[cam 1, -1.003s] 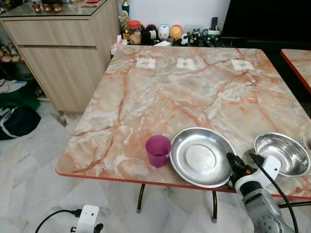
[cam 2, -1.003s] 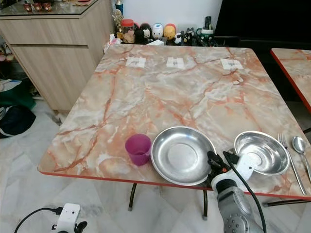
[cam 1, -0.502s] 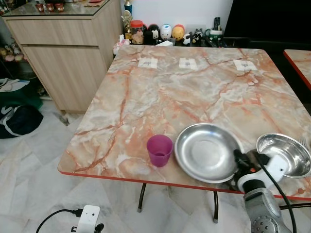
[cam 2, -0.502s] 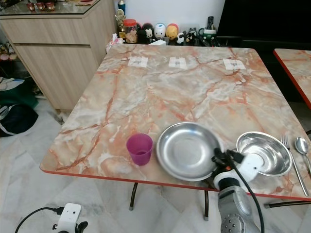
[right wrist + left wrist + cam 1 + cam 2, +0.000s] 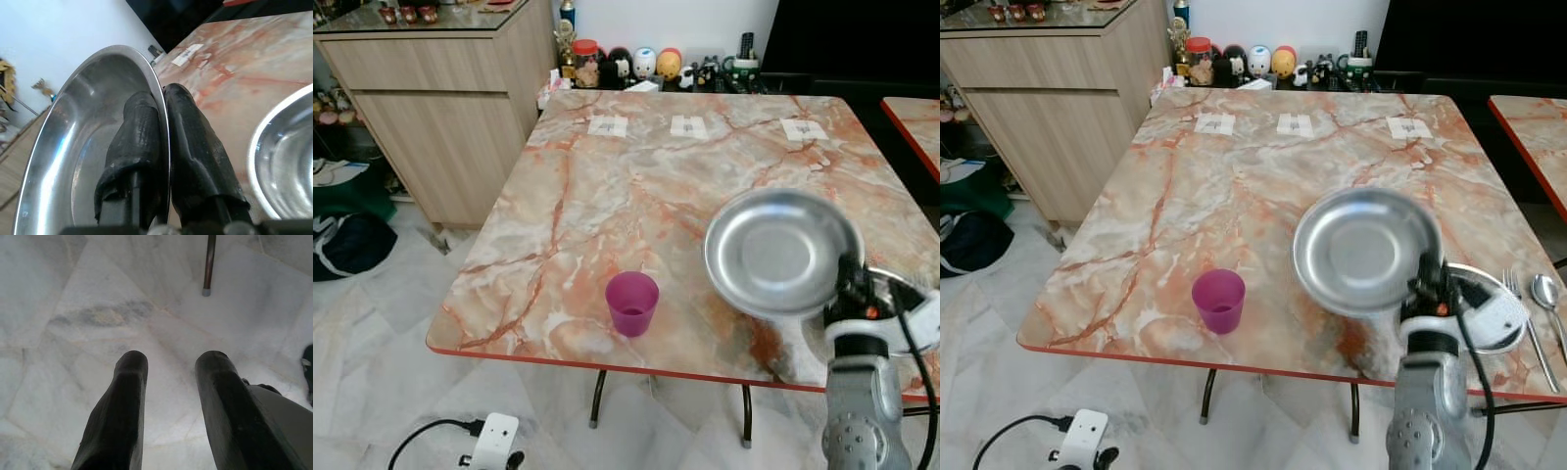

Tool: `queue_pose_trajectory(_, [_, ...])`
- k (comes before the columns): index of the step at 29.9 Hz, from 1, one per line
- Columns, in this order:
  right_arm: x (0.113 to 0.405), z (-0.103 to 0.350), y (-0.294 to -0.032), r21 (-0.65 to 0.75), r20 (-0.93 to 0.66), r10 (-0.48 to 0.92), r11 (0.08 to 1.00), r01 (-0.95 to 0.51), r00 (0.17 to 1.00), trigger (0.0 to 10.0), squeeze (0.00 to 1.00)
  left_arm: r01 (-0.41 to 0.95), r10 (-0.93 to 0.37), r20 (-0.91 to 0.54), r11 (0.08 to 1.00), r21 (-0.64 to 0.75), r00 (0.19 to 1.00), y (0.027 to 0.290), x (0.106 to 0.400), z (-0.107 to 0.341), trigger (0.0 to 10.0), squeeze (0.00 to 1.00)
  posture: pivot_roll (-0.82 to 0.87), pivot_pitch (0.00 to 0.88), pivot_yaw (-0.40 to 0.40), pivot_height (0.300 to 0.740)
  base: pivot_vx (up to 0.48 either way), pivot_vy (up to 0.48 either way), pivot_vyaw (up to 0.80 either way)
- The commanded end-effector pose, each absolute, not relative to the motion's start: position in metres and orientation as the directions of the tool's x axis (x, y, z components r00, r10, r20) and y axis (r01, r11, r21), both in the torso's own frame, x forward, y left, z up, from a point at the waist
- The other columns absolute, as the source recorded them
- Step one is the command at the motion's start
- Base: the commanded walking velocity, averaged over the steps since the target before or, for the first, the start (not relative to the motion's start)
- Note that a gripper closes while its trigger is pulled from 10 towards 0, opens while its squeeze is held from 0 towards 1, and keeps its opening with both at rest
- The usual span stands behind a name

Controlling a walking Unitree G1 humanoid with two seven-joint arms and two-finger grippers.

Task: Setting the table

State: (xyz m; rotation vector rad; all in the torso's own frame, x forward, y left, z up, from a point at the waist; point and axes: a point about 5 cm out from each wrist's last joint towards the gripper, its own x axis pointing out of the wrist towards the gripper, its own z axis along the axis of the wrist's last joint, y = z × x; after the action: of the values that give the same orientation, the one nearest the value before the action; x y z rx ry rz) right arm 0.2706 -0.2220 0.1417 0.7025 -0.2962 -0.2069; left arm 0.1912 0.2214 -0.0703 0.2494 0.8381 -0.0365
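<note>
**Q:** What has changed since a second ago?

**Me:** Lifted now, the round shiny steel plate (image 5: 1363,247) no longer lies flat by the near edge; it hangs tilted above the orange-veined marble table (image 5: 1234,186), up and toward one o'clock from where it sat. My right gripper (image 5: 164,132) is pinching its rim, one finger inside the dish and one behind it.

**Q:** And your other hand?

**Me:** My left gripper (image 5: 168,382) hangs idle over the pale floor, fingers apart with nothing between them.

**Q:** What else is on the table?

**Me:** A small purple plastic cup (image 5: 1218,301) stands near the front edge, at about eight o'clock from the plate. A round steel bowl (image 5: 1484,308) sits at four o'clock from it, partly behind my wrist, with a steel fork (image 5: 1523,323) and a steel spoon (image 5: 1544,294) just beyond at the right edge.

**Q:** Which step is this?

**Me:** I judge I'm carrying the plate to its place setting. Next I need to level it, lower it flat onto bare marble away from the cup and bowl, then let go of the rim. A rim pinch is shallow, so the plate could swing or slip.
</note>
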Motion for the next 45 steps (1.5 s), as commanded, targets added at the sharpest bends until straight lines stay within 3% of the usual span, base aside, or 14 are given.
queue_pose_trajectory(1, [0.2687, 0.148, -0.2269, 0.662, 0.226, -0.306, 0.745, 0.085, 0.925, 10.0, 0.0, 0.144, 0.075, -0.749, 0.964, 0.223, 0.658, 0.222, 0.1869, -0.0727, 10.0, 0.0, -0.07, 0.068, 0.01, 0.74, 0.0, 0.0, 0.0])
queue_pose_trajectory(45, [0.2628, 0.1519, -0.2287, 0.671, 0.266, -0.317, 0.739, 0.061, 0.91, 10.0, 0.0, 0.14, 0.101, -0.753, 0.958, 0.249, 0.651, 0.2247, 0.1827, -0.0743, 10.0, 0.0, -0.08, 0.071, 0.016, 0.74, 0.0, -0.445, -0.04])
